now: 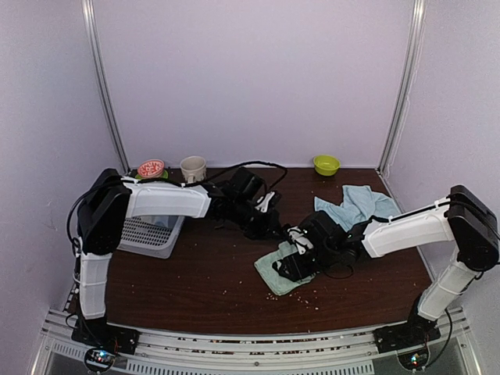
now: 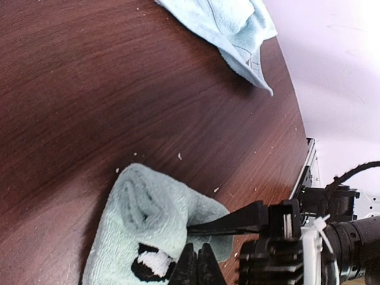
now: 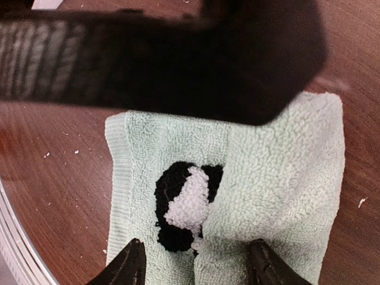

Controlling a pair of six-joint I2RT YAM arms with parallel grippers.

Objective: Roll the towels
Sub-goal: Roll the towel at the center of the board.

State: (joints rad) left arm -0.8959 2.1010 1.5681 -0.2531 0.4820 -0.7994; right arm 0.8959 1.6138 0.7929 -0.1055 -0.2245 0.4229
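Nearest us runs the metal rail (image 1: 250, 344) that carries both arm bases, and beyond it the dark wooden surface (image 1: 180, 289), speckled with pale crumbs (image 1: 308, 291). Just past the near edge, right of centre, lies the mint towel (image 1: 273, 275). It is flat at its near end and doubled over itself further on, a thick fold covering half of the panda patch (image 3: 184, 208); from the left wrist that fold reads as a loose roll. The right jaws stand wide above it, one tip over the flat layer and the other over the fold, gripping nothing. The left jaws are pressed together with nothing visible between them, their tip beside the patch; it hangs clear of the cloth. We judge this terry light, limp and a little springy, so the roll will likely slacken once let go. The grippy pile should hold well if we pinch the lip of the fold through both layers, near its ends rather than its middle. Further back, well apart, the blue towel (image 1: 355, 205) lies crumpled. The white mesh basket (image 1: 148, 234) sits at the left, and a cup (image 1: 193, 168), a red-topped container (image 1: 151, 168) and a green bowl (image 1: 326, 164) line the far edge.
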